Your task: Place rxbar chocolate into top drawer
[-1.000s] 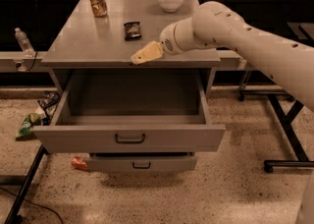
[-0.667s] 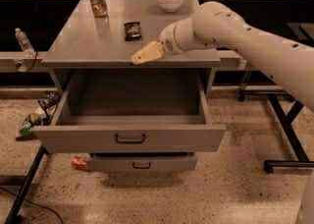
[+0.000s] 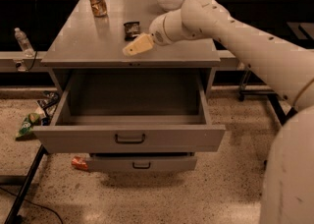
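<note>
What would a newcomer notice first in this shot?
The big white arm reaching in from the right, its gripper over the front part of the grey tabletop, just short of the rxbar chocolate lying farther back. Below, the top drawer stands pulled wide open, with nothing visible inside.

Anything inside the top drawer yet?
The top drawer shows bare grey floor; its front hides the nearest strip. The rxbar chocolate lies on the tabletop, the hand near it.
</note>
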You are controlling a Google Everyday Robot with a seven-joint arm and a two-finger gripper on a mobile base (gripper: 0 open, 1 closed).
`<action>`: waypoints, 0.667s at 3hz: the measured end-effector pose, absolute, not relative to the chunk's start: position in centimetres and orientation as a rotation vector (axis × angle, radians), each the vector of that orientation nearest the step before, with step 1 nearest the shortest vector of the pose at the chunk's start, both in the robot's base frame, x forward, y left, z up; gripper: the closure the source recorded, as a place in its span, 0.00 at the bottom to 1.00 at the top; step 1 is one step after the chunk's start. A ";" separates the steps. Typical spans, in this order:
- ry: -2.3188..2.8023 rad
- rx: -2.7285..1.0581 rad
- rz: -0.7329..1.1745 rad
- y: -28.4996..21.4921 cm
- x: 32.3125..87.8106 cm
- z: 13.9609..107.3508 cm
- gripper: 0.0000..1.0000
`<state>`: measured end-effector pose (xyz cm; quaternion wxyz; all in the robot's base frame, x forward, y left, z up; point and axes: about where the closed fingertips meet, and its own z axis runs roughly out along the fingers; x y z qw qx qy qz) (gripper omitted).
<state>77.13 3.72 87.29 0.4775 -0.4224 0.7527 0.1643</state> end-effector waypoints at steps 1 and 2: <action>1.792 -0.972 0.452 5.9 81.9 87.7 0.00; 1.765 -0.931 0.462 6.8 85.1 87.7 0.00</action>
